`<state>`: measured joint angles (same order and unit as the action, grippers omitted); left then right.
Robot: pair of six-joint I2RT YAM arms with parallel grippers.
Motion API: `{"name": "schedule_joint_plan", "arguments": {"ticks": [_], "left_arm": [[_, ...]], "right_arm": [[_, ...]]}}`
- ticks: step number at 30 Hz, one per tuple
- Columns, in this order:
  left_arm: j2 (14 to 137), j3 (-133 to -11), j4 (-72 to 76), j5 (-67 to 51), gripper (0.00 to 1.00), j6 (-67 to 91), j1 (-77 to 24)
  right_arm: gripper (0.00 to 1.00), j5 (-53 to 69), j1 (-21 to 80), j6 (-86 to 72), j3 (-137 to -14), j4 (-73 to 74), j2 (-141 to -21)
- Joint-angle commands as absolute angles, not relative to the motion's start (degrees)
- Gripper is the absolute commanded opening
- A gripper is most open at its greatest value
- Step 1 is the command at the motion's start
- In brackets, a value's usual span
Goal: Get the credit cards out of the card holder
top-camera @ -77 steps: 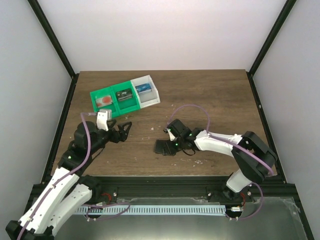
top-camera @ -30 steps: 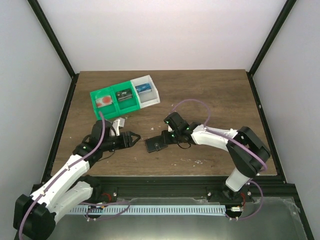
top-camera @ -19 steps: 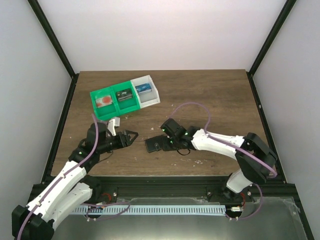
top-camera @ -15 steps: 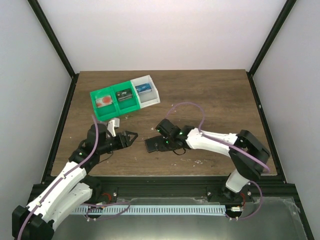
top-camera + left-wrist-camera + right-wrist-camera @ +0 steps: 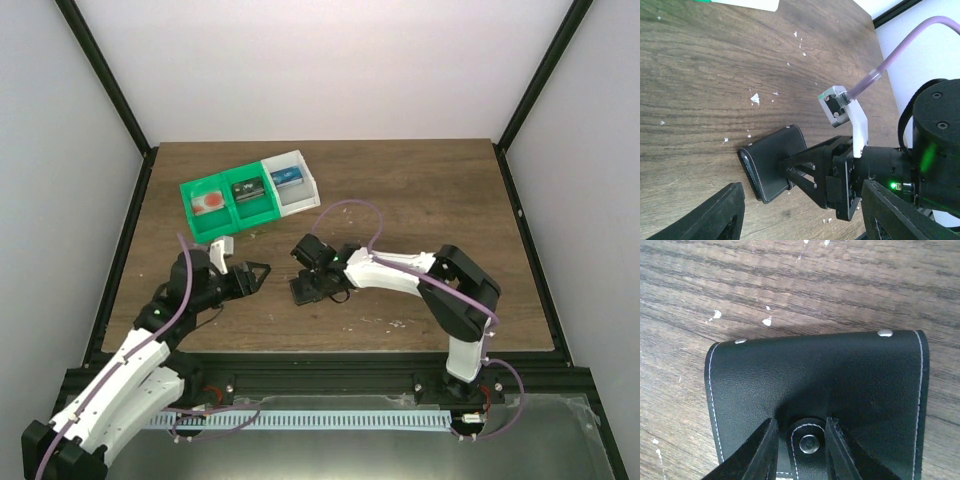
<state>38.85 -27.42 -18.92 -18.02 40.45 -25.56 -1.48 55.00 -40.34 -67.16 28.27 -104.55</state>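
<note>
Black and flat, the card holder (image 5: 305,290) lies shut on the bench (image 5: 420,200), near the front middle. Its long side runs left to right. The right claw (image 5: 801,427) is right on it, with its fingers a little apart on each side of the closing tab (image 5: 809,442). I cannot tell if they squeeze it. The left claw (image 5: 262,272) is wide apart just to the left, not touching. No cards show in the holder. The right arm is nearer, so I think it should lift the tab.
</note>
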Motion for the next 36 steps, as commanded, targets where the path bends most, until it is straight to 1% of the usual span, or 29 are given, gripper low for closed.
{"name": "schedule_joint_plan", "arguments": {"ticks": [1,5,8,11,13,16,24,29,32,36], "left_arm": [[38.1,-26.8,-18.7,-16.6,0.66,40.4,-25.8],[39.3,-26.8,-18.2,-16.3,0.62,40.5,-25.8],[40.8,-26.8,-17.6,-16.5,0.61,40.4,-25.8],[42.2,-26.6,-16.4,-17.8,0.59,40.8,-25.8],[43.1,-26.6,-15.7,-18.5,0.58,41.3,-25.8],[44.1,-26.7,-14.9,-18.8,0.57,41.7,-25.8],[47.0,-25.2,-11.4,-20.7,0.53,42.6,-25.8],[48.9,-23.2,-7.4,-23.9,0.54,43.7,-25.8],[49.8,-22.2,-3.3,-28.7,0.57,45.7,-25.8],[50.0,-21.2,3.4,-33.9,0.68,50.9,-25.8]], "right_arm": [[0.28,-1.7,55.5,-38.5,-68.8,30.1,-106.4],[0.28,-1.1,55.5,-37.4,-68.9,30.2,-107.9],[0.24,-1.8,55.5,-36.8,-68.8,30.3,-107.8],[0.17,-3.6,55.5,-35.9,-68.7,31.2,-107.8],[0.09,-5.8,55.5,-35.3,-68.8,32.0,-107.3],[0.01,-7.5,55.4,-33.5,-66.7,29.7,-104.0],[0.0,-8.5,55.5,-27.4,-59.0,18.8,-94.2],[0.0,-7.8,55.5,-22.4,-53.6,9.3,-87.3],[0.0,-4.7,55.5,-18.3,-51.4,4.1,-84.1],[0.01,-2.7,55.5,-14.4,-48.8,-0.7,-81.6]]}}
